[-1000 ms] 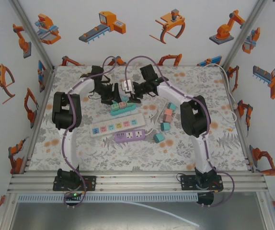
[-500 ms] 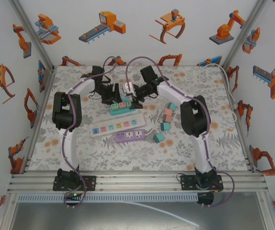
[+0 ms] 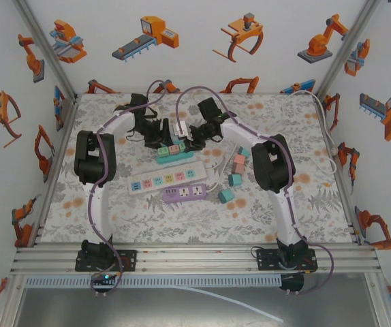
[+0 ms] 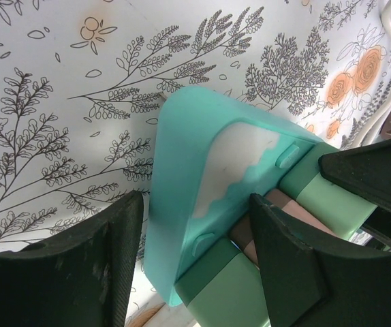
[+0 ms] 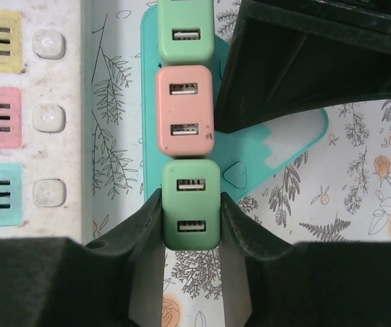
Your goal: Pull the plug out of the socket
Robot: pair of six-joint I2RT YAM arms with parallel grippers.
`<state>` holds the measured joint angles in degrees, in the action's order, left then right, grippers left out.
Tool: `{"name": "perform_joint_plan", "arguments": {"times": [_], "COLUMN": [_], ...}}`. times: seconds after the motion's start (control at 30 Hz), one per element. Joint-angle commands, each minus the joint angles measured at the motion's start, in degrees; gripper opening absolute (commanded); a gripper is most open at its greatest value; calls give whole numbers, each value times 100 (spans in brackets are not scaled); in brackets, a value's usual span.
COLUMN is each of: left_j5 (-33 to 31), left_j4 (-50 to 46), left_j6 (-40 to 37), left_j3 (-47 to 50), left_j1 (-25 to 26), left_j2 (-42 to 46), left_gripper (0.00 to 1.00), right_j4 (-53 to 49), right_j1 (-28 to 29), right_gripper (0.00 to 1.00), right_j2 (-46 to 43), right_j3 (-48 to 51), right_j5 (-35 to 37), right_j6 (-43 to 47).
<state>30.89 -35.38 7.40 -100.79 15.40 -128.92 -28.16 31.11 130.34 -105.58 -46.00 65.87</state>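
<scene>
Right claw [image 5: 191,219] has closed on green plug [image 5: 191,203].

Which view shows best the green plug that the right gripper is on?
The right wrist view: the green plug faces the camera, both USB ports clear, the right gripper shut on its sides. The left wrist view shows its side, partly behind a black finger. The top view shows it tiny.

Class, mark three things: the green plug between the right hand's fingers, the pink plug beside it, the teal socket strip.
green plug [image 5: 190,206], right wrist view, face between its two ports.
pink plug [image 5: 185,109], right wrist view, middle of its face.
teal socket strip [image 4: 182,170], left wrist view, bare rounded end.
</scene>
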Motion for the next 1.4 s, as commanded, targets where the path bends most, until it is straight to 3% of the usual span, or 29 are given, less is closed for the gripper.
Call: {"name": "perform_joint_plan", "arguments": {"times": [0.0, 0.53, 1.37], "left_j5": [-275, -1664, -2024], "left_j4": [-198, -1089, -1497], "left_j6": [-142, -191, -98], "left_j3": [14, -151, -309], "left_j1": [51, 87, 190], "left_j2": [-218, -577, -832], "left_gripper": [60, 59, 60], "right_j4": [96, 905, 1179], "right_j1": [69, 141, 202], "right_gripper": [26, 17, 9], "right_j2": [-42, -211, -589], "right_j3": [45, 75, 169], "right_j5": [-245, -697, -874], "right_j6": [-19, -1041, -1373]}}
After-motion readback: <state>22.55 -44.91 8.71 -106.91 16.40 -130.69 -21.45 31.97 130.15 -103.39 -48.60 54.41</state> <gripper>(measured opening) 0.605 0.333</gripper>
